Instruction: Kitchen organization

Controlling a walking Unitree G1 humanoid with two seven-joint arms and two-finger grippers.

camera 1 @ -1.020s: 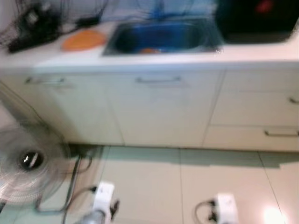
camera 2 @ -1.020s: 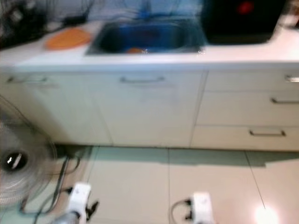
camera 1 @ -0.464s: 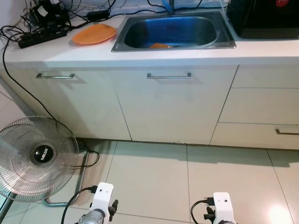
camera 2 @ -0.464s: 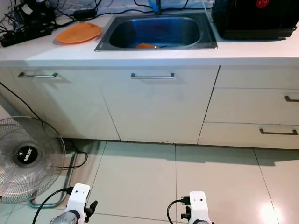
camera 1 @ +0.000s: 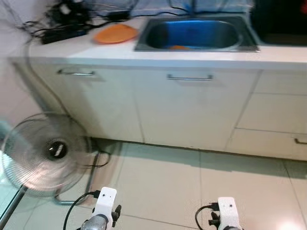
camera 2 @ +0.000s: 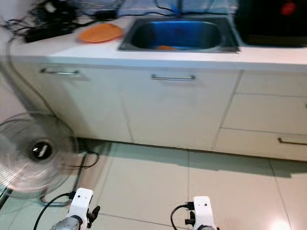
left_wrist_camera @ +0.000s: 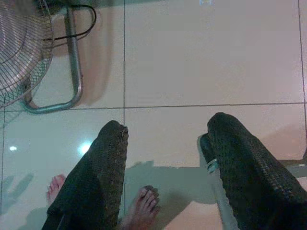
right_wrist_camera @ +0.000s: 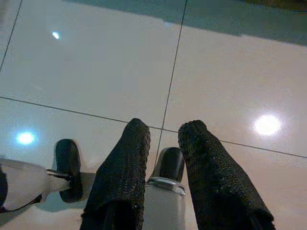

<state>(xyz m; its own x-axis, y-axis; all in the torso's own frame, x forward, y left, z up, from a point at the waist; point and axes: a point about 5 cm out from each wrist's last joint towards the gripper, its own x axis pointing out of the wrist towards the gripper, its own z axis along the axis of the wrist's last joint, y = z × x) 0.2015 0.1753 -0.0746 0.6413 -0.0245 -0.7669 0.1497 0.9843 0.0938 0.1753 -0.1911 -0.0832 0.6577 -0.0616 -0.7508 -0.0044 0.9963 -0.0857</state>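
A white counter [camera 1: 144,53] runs across the back. An orange plate [camera 1: 115,34] lies on it, left of a steel sink [camera 1: 249,47]. Inside the sink basin lies a small orange item [camera 1: 179,47]. Both arms hang low over the tiled floor, far from the counter: the left arm [camera 1: 103,211] and the right arm [camera 1: 225,215]. In the left wrist view my left gripper [left_wrist_camera: 165,129] is open wide, with floor and a bare foot showing between its fingers. My right gripper [right_wrist_camera: 164,125] is open by a narrow gap and holds nothing.
A standing fan [camera 1: 48,153] with its cable is on the floor at the left. Tangled cords and a power strip [camera 1: 64,31] sit on the counter's left end, a black appliance [camera 2: 273,21] on its right. A person's bare toes [left_wrist_camera: 146,201] show beside my left gripper.
The camera has swung a little left, so the counter and sink sit further right in the picture, now blurred again. Both arms hang as before.
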